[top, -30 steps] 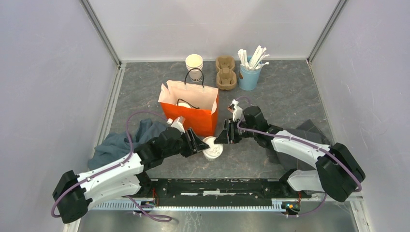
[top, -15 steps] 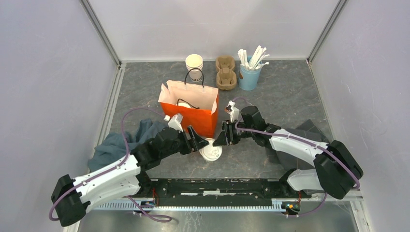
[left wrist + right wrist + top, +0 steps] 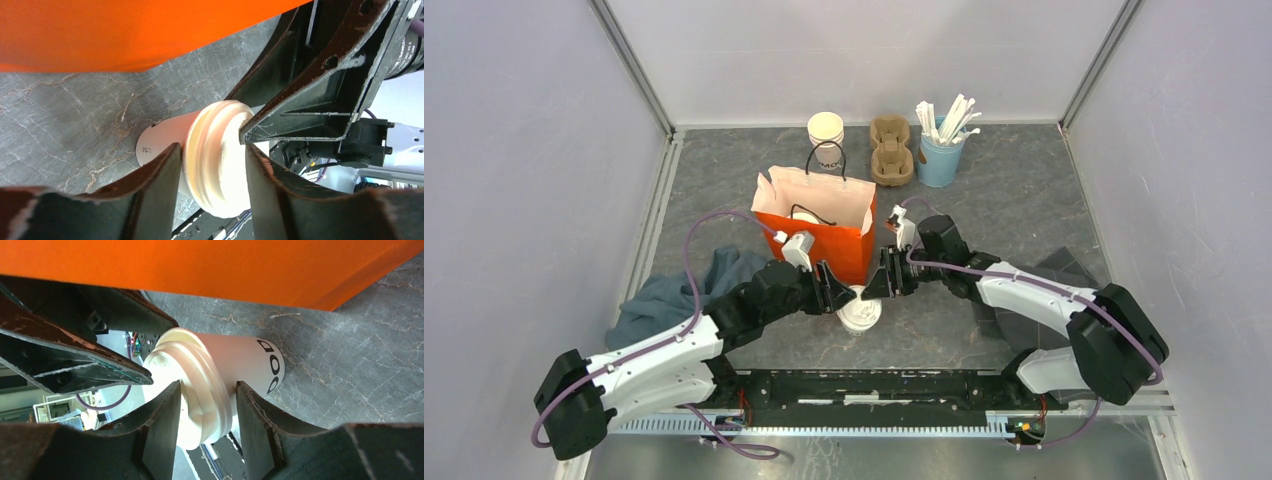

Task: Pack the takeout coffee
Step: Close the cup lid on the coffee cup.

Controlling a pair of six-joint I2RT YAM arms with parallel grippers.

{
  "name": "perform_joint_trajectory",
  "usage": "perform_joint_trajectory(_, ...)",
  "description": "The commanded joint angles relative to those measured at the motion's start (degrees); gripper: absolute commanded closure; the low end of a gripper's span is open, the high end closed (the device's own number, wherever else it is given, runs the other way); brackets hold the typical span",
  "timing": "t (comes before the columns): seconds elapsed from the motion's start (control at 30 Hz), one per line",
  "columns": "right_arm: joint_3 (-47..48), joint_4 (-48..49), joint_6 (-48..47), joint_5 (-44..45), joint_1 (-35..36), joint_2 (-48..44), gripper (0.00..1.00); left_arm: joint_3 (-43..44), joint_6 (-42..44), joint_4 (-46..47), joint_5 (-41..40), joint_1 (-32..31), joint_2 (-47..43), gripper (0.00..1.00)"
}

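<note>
The left arm had edged in toward the orange bag [image 3: 819, 250] since a second earlier. Fingers of the right gripper [image 3: 877, 283] bracketed the lid of the takeout coffee cup [image 3: 861, 313]. The left gripper [image 3: 835, 291] bracketed the same lid, hold unclear. Cup stood upright on the table [image 3: 1024, 200] between them, just before the bag's front wall, which it must clear.

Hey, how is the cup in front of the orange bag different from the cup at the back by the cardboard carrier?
The lidded cup wears a white sip lid; the back cup is open-topped. The lidded cup stands in front of the orange bag, the back cup behind it, beside the cardboard carrier. Both are upright pale paper cups.
</note>
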Motion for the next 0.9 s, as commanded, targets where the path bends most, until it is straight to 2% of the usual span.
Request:
perform_joint_trajectory(0.0, 2.9, 0.8, 0.1, 2.4, 0.4, 1.6, 0.5, 0.3, 4.0, 3.0, 3.1, 0.1, 0.1, 0.47)
perform_joint_trajectory(0.1, 3.7, 0.7, 0.5, 3.5, 0.4, 2.0, 0.51, 0.5, 3.6, 2.1, 3.5, 0.1, 0.4, 0.52)
perform_joint_trajectory(0.37, 3.5, 1.6, 0.5, 3.2, 0.5, 2.5, 0.51, 0.4, 0.8, -0.3, 3.7, 0.1, -0.1, 0.51)
perform_joint_trajectory(0.5, 3.0, 0.1, 0.5, 4.0, 0.6, 1.5, 0.49, 1.1, 0.7, -3.1, 3.3, 0.1, 0.2, 0.59)
perform_joint_trajectory(0.77, 4.8, -13.6, -1.5, 8.9, -0.2, -4.1, 0.22, 1.0, 0.0, -4.3, 1.9, 0.1, -1.5, 0.64)
perform_joint_trajectory(0.87, 3.9, -16.5, -1.0, 7.8, -0.4, -7.0, 0.2, 1.1, -0.9, -4.0, 2.7, 0.1, -1.2, 0.65)
